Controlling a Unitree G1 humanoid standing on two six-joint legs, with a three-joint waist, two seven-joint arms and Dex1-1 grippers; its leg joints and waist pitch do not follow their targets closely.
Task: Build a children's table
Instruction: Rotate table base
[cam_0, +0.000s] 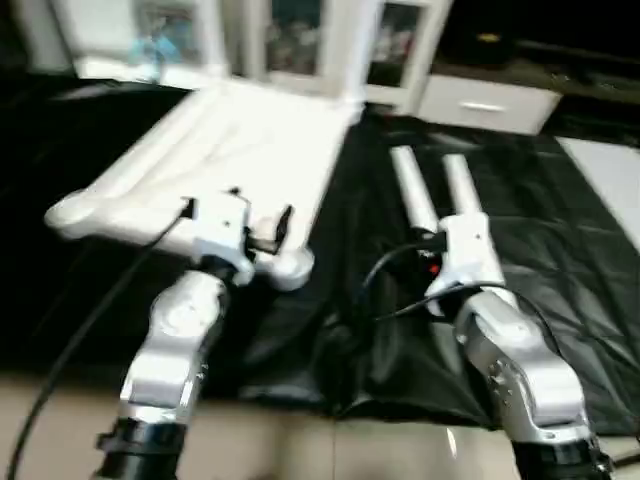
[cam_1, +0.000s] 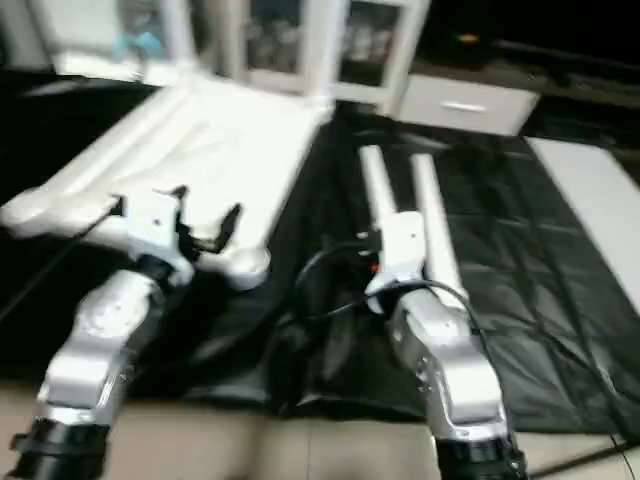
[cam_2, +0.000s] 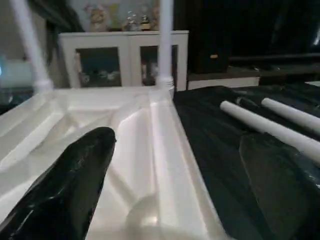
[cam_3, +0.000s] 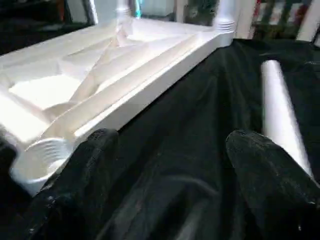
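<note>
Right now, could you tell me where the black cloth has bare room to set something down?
Bare cloth lies right of the two loose legs. Between those legs and the tabletop runs a narrower strip. The near edge is crowded by both arms.

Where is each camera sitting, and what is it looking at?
Left eye view: on the head, looking down past both silver forearms at the upside-down tabletop and two loose legs.
Right eye view: beside it on the head, same scene, with the left hand open at the near corner socket.
Left wrist view: on the left wrist, looking along a black finger over the tabletop ribs.
Right wrist view: on the right wrist, looking between two spread black fingers at the black cloth.
Shared: all show the tabletop and a loose leg.
</note>
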